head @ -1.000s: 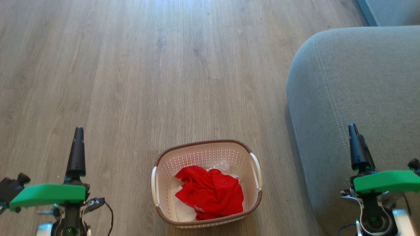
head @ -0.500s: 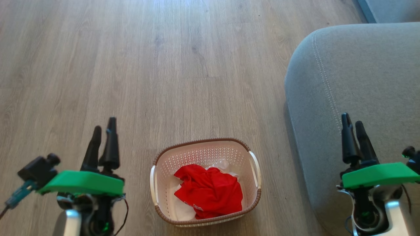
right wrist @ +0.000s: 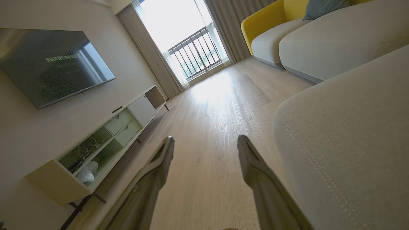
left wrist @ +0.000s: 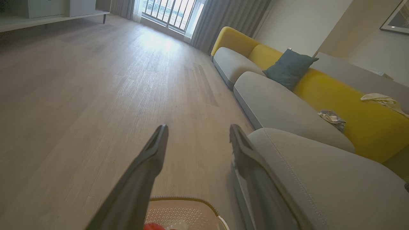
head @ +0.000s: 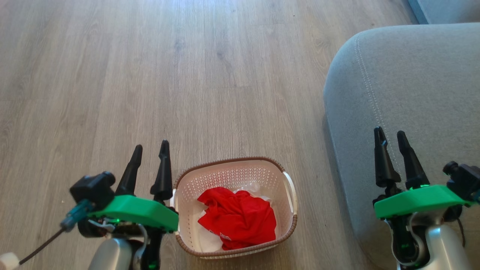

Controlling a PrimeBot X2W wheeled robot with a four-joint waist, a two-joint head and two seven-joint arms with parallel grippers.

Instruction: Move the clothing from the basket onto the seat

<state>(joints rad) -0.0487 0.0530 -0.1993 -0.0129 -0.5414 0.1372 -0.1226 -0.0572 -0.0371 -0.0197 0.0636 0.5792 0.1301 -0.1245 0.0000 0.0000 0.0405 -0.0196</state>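
Crumpled red clothing (head: 237, 219) fills the cream basket (head: 232, 173) beside the grey seat (head: 405, 93).

The seat (head: 405, 93) runs off the right and lower edges of the head view. In the basket (head: 232, 164), the red top layer of the clothing (head: 240, 219) covers most of the white fabric beneath, and its label is too small to read. The green mount of the left gripper (head: 151, 145) hides part of the basket's left side. In the left wrist view the bottom edge cuts the basket to its far rim and a sliver of red. The writing on the television (right wrist: 54, 64) is unreadable.
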